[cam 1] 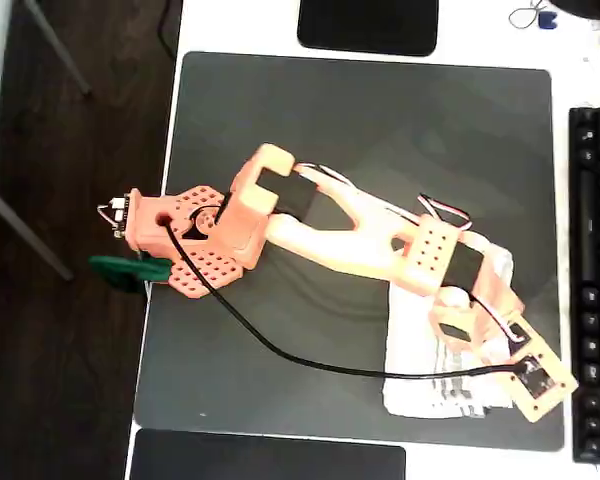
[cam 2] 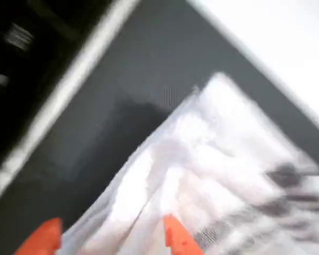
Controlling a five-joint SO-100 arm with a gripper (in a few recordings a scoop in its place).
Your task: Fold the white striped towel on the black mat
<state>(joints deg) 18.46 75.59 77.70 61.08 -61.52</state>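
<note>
Overhead view shows the black mat [cam 1: 360, 140] filling most of the frame, lying on a white worktop [cam 1: 480, 40]. The orange arm [cam 1: 330, 230] has its base at the mat's left edge and stretches toward the lower right of the frame. There it hangs over the white striped towel [cam 1: 420, 375], which lies on the mat's lower right part, close to the mat's bottom and right edges. The towel looks bunched and creased, with grey stripes showing near its lower edge. The arm's wrist section covers the towel's upper right part. A black cable [cam 1: 280, 350] runs from the base across the mat to the wrist. A black keyboard [cam 1: 595, 280] sits along the right edge of the frame, a glossy black rectangle [cam 1: 368, 25] lies at the top, and another one [cam 1: 270, 458] lies at the bottom.

Wrist view is blurred. The end effector [cam 2: 109, 239] shows as two orange fingertips [cam 2: 178, 239] at the bottom of the frame, set apart from each other, with towel cloth lying between and beneath them. Whether they grip the cloth I cannot tell. The towel spreads from the bottom centre toward the right, its dark stripes at the right side, with the mat above and left of it.
</note>
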